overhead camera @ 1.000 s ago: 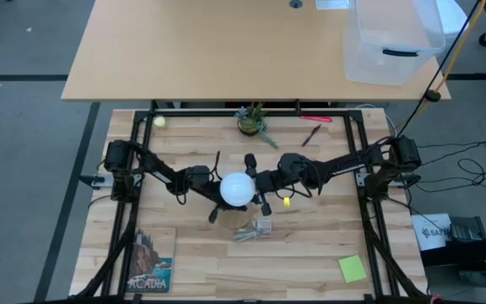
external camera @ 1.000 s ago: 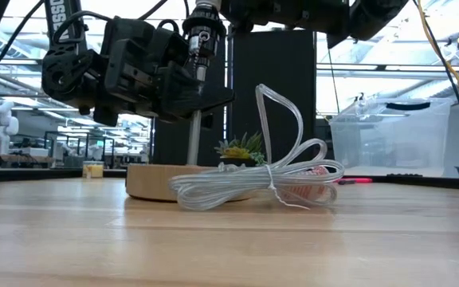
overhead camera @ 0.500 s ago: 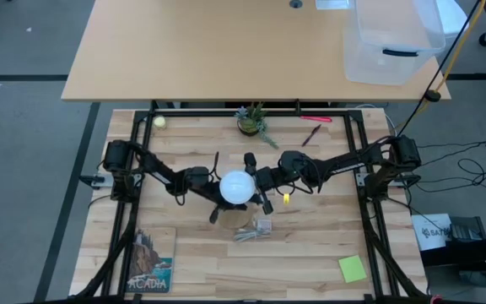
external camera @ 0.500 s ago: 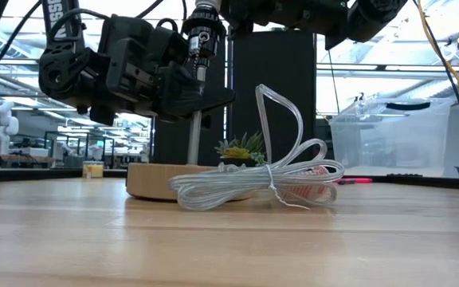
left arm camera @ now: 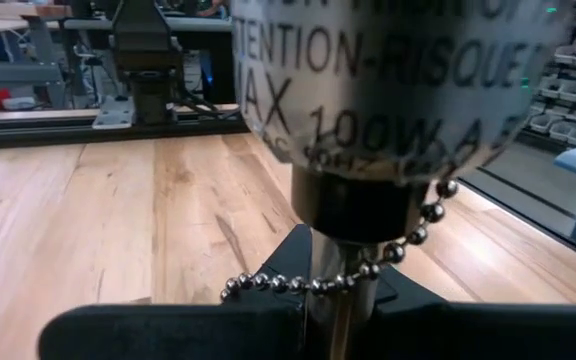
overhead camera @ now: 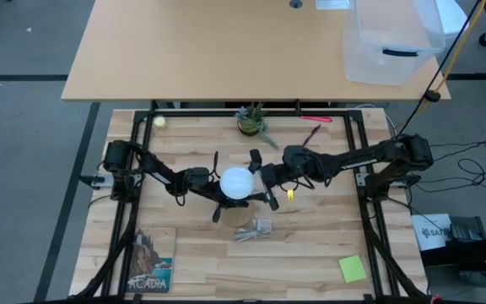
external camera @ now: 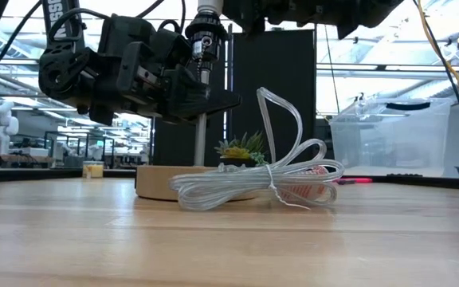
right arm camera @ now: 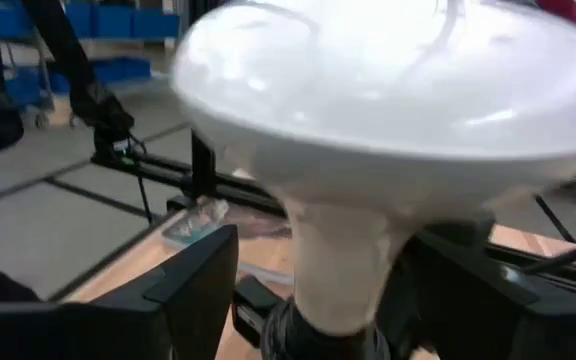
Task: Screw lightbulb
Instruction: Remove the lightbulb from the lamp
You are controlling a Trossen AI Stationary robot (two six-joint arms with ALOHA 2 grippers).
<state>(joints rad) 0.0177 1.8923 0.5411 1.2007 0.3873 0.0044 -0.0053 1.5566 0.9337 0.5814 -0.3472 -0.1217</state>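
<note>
Holding lamp stem, left gripper is staying clenched on it below black socket, bead chain dangling there. Wooden base is sliding slightly rightward in low view. Lightbulb is sitting atop socket at table centre. Right gripper, fingers open around bulb neck, is opening wider and backing off rightward since half second ago — letting go of the bulb.

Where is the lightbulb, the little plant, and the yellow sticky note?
lightbulb (overhead camera: 237, 181): high view, top of the round white globe.
little plant (overhead camera: 252, 120): high view, its green leaves.
yellow sticky note (overhead camera: 352, 268): high view, middle of the paper square.
</note>
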